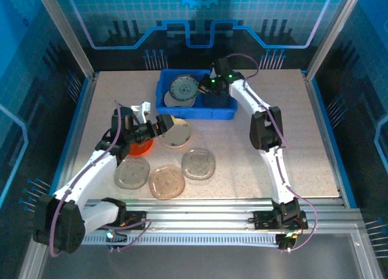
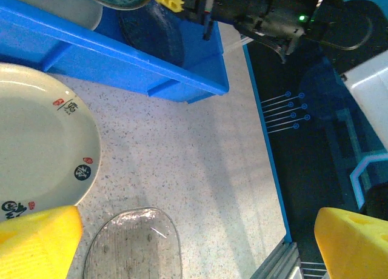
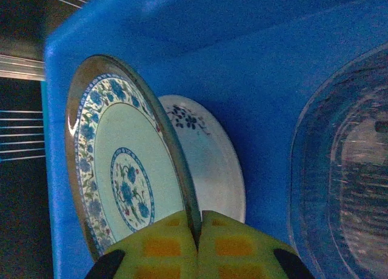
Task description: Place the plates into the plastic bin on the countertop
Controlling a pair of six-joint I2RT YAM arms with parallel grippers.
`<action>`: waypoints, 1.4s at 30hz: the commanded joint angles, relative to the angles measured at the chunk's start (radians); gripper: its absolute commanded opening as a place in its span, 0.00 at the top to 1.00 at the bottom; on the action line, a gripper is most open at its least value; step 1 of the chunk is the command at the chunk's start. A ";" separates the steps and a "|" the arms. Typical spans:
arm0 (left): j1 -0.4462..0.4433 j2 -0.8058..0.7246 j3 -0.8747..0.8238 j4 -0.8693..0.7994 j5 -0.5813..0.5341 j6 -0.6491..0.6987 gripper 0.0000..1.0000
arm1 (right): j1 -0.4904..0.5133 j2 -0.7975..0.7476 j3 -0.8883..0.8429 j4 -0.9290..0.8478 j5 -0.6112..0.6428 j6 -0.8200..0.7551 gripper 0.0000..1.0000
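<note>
Rim pinch inside the plastic bin [image 3: 260,54]: my right gripper [image 3: 197,245] clamped the tilted blue-patterned plate [image 3: 121,176] by its thin edge, which I judged rigid, glaze-slick and chippable, while my left gripper [image 2: 195,245] stood spread wide outside the bin.

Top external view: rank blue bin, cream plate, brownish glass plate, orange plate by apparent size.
1. blue bin
2. cream plate and brownish glass plate, about alike
Unranked: orange plate, mostly hidden by left arm
</note>
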 commanded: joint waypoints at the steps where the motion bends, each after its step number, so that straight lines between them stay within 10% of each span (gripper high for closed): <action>1: 0.012 -0.015 -0.011 -0.002 0.032 0.014 0.01 | 0.026 0.040 0.070 -0.020 -0.004 0.029 1.00; 19: 0.015 0.049 -0.053 0.062 0.023 0.008 0.01 | 0.050 0.124 0.090 -0.002 0.000 0.041 1.00; 42: 0.014 0.097 -0.067 0.105 0.001 -0.004 0.01 | 0.079 0.015 0.051 -0.076 0.107 -0.072 0.63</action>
